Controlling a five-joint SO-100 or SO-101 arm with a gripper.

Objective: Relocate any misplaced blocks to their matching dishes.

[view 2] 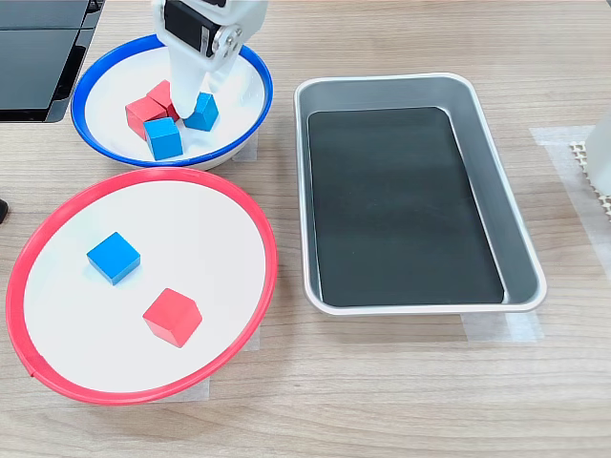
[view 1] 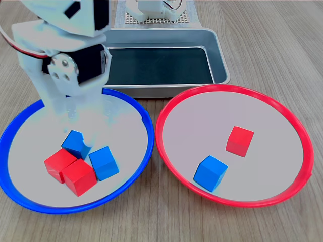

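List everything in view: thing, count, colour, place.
Blue-rimmed plate: one, the first exterior view's left.
Red-rimmed plate: one, the first exterior view's right.
Blue cubes: three; two in the blue-rimmed plate, one in the red-rimmed plate.
Red cubes: three; two in the blue-rimmed plate, one in the red-rimmed plate.
Tray: one, grey metal, dark inside, behind the plates.
Table: wood-grain.
Gripper: one, white, down in the blue-rimmed plate among the cubes; opening unclear.

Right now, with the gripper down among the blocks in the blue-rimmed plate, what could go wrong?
The gripper sits among four tightly packed cubes in the blue-rimmed plate. It is beside a blue cube, which already belongs there, so it may lift the wrong one. The two red cubes touch each other, so closing could shove or drag a neighbour. Whether the jaws are open is unclear.
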